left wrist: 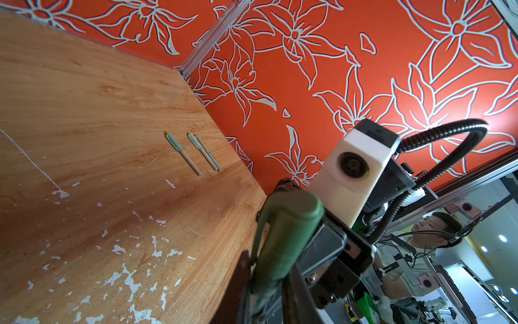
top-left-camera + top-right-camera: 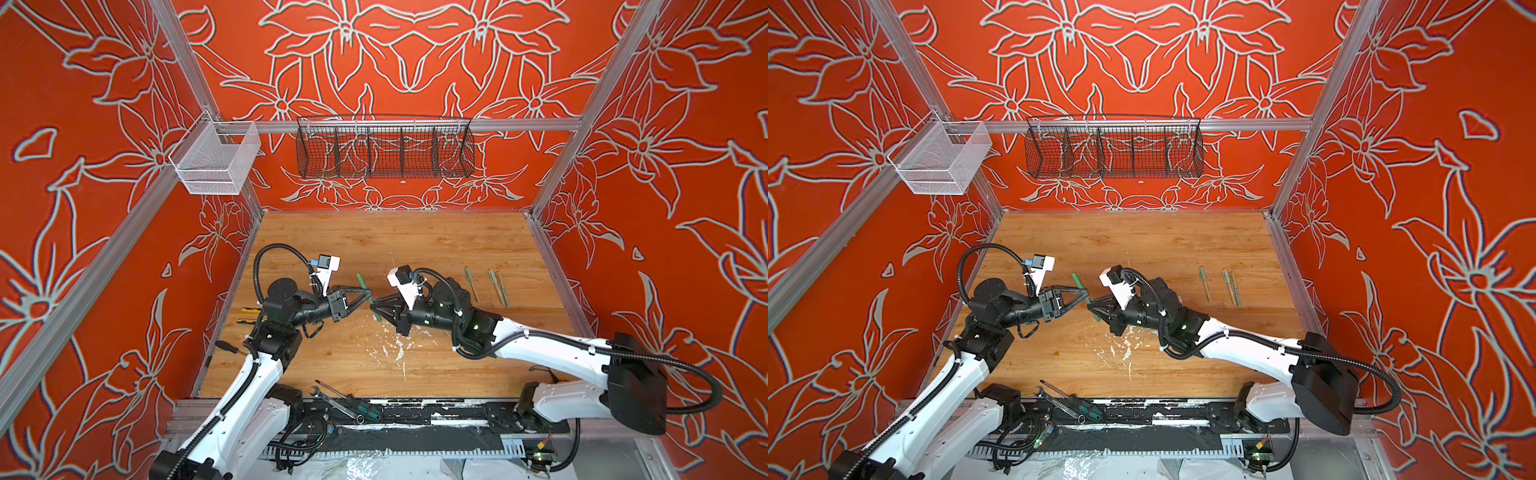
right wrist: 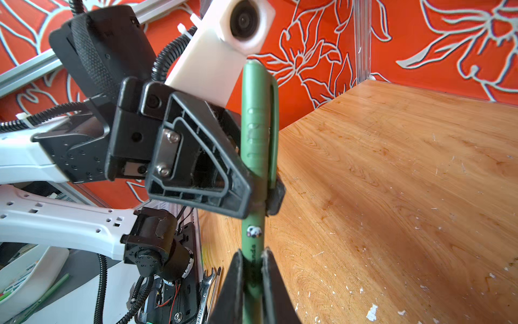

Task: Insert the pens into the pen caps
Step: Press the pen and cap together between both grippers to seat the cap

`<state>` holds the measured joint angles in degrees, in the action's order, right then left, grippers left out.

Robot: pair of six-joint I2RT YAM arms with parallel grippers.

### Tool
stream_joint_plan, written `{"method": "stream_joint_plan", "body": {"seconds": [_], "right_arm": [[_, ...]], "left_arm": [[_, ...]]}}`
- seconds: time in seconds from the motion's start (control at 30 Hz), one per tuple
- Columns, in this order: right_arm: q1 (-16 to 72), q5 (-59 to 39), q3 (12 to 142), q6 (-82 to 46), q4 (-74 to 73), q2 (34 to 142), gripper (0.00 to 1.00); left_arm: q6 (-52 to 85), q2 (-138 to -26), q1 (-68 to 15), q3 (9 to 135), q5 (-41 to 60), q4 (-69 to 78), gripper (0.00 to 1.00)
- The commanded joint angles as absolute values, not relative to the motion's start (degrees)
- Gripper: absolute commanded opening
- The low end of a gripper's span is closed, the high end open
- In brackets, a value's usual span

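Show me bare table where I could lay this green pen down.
Bare: the far half of the table, up to the back wall; also the near middle between paint flecks and the tools at the front edge. Crowded: right side, three pens; centre, where left gripper and right gripper clamp the green pen.

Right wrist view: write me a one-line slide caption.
Left gripper and right gripper both clamp the green pen, dark green cap fitted, above the wooden table.
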<state>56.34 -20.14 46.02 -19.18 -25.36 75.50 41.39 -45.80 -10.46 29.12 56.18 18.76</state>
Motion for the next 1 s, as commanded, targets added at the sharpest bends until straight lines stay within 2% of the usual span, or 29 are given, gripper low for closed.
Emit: {"method": "stream_joint_plan", "body": {"seconds": [0.0, 0.07, 0.23, 0.33, 0.5, 0.6, 0.8, 0.87, 0.97], "right_arm": [[56.4, -20.3, 47.1, -19.2, -28.5, 76.3, 0.00], [56.4, -20.6, 47.5, -19.1, -28.5, 76.8, 0.00], [56.4, -20.1, 47.9, -19.5, -28.9, 77.6, 0.00], [56.4, -20.2, 48.5, -19.7, -28.5, 78.1, 0.00], [56.5, -20.7, 49.1, -20.5, -27.8, 79.1, 0.00], [56.4, -20.9, 49.4, -21.2, -27.4, 79.4, 0.13], [56.4, -21.7, 51.2, -21.7, -25.2, 80.6, 0.28], [56.4, -22.1, 52.2, -21.8, -23.9, 81.2, 0.31], [56.4, -22.4, 53.5, -22.2, -22.2, 82.0, 0.31]], "left_arm": [[42.8, -46.1, -10.7, 28.9, 58.3, 21.5, 0.15], [42.9, -46.2, -10.8, 29.0, 58.5, 21.7, 0.11], [43.0, -46.4, -11.1, 28.9, 58.6, 22.0, 0.10], [42.9, -46.4, -11.2, 28.9, 58.7, 22.1, 0.00], [41.9, -45.5, -11.2, 29.2, 58.2, 21.2, 0.00], [41.7, -45.2, -11.2, 28.9, 58.2, 21.2, 0.00], [41.8, -45.1, -11.2, 28.7, 58.3, 22.1, 0.00], [41.9, -44.8, -11.2, 28.7, 58.4, 22.2, 0.00], [41.4, -44.0, -11.2, 29.3, 58.6, 21.2, 0.00]]}}
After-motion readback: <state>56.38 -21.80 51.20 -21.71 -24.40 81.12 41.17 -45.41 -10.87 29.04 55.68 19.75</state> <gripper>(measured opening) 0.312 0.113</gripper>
